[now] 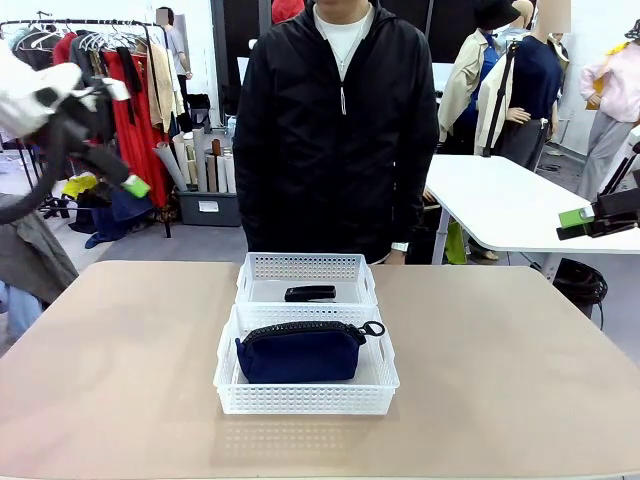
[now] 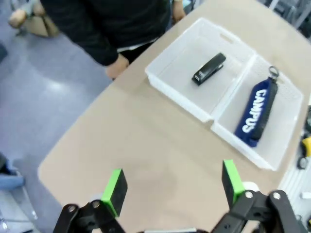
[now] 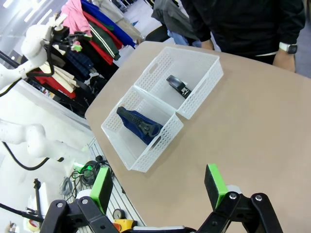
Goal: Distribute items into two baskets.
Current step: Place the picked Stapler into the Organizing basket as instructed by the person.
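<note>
Two white lattice baskets sit end to end, touching, in the middle of the tan desk (image 1: 120, 360). The near basket (image 1: 306, 398) holds the navy blue pouch (image 1: 300, 350), which lies on its side with the black zipper up and its ring pull toward the robot's right. The far basket (image 1: 306, 267), next to the person (image 1: 340, 120) standing at the far edge, holds the small black stapler (image 1: 310, 293) on its floor.

The left claw (image 1: 118, 170) hangs high above the desk's left side, well apart from both baskets, its green-padded fingers spread and holding nothing. The right claw (image 1: 585, 222) is raised off the desk's right side, likewise spread wide and holding nothing. The person's hands hang near the desk's far edge.
</note>
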Robot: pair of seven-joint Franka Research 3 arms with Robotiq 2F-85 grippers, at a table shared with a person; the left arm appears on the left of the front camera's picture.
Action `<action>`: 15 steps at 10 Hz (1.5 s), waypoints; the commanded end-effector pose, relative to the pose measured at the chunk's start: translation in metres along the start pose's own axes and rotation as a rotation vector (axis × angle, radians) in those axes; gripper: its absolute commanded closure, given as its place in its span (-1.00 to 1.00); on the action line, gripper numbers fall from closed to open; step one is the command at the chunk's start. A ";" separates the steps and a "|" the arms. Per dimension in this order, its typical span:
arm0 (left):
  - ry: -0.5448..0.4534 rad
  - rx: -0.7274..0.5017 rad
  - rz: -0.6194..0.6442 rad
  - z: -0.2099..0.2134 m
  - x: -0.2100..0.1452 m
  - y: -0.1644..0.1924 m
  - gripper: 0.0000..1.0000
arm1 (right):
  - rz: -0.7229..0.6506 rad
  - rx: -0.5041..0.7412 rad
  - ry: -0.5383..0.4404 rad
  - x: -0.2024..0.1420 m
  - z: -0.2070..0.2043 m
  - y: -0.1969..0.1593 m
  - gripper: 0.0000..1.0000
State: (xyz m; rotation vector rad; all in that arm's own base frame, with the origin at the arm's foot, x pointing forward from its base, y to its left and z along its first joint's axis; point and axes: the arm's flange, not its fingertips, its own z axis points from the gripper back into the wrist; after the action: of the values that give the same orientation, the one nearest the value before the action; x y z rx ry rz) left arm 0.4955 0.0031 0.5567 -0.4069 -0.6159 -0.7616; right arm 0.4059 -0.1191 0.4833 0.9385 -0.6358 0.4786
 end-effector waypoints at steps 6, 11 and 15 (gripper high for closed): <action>-0.222 -0.242 0.110 0.026 -0.109 0.042 -1.00 | 0.001 0.001 -0.003 0.000 0.001 0.002 -1.00; -0.224 -0.345 0.105 0.025 -0.124 0.044 -1.00 | 0.001 0.001 -0.003 0.000 0.001 0.002 -1.00; -0.209 -0.334 0.118 0.023 -0.125 0.042 -1.00 | 0.001 0.001 -0.003 0.000 0.001 0.002 -1.00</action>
State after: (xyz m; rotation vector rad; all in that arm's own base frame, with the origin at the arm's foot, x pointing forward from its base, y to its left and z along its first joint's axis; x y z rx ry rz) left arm 0.4473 0.1084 0.4897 -0.8363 -0.6580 -0.7146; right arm 0.4058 -0.1193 0.4832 0.9384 -0.6359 0.4780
